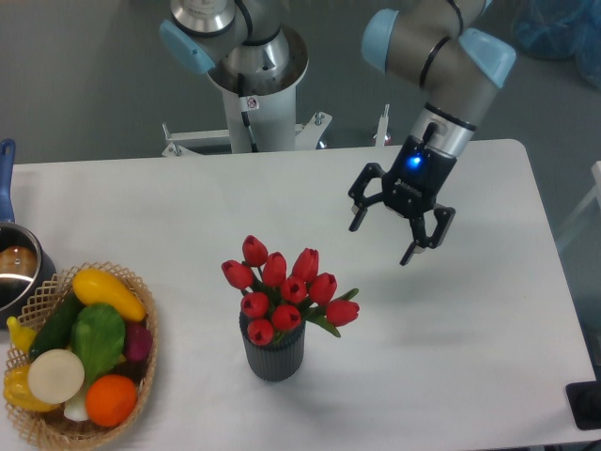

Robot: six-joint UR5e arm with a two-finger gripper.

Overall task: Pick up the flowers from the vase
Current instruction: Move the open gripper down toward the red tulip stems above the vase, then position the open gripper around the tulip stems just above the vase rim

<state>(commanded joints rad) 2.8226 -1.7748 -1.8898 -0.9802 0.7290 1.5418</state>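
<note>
The flowers (285,289), a bunch of red tulip buds with green leaves, stand upright in the vase (273,351), a small dark grey ribbed cylinder near the table's front middle. My gripper (382,241) hangs above the table to the upper right of the bunch, about a hand's width away from the nearest bud. Its fingers are spread wide and hold nothing. Nothing touches the flowers.
A wicker basket (143,376) of mixed fruit and vegetables sits at the front left. A steel pot (17,271) with a blue handle is at the left edge. The robot's base (256,94) stands behind the table's back edge.
</note>
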